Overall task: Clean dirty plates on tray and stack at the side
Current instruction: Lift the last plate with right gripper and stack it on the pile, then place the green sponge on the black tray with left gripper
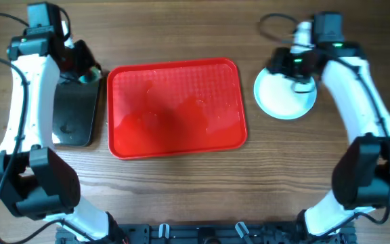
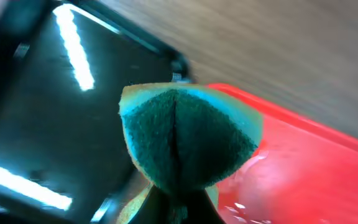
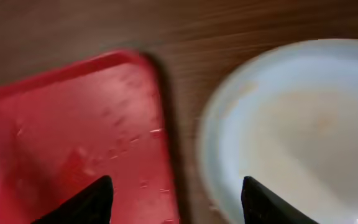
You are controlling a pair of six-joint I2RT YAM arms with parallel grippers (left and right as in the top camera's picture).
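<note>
The red tray (image 1: 175, 108) lies in the middle of the table with no plates on it; wet streaks show on its surface. It also shows in the left wrist view (image 2: 303, 168) and the right wrist view (image 3: 73, 130). The plates (image 1: 283, 96) lie in a stack on the table right of the tray, seen close in the right wrist view (image 3: 297, 124). My right gripper (image 3: 179, 193) is open and empty above the edge of the stack. My left gripper (image 2: 179, 208) is shut on a green sponge (image 2: 185, 137), over the black tray's right edge.
A glossy black tray (image 1: 73, 112) lies left of the red tray, under my left arm; it also fills the left of the left wrist view (image 2: 48, 124). A cable loops out from the right arm's wrist.
</note>
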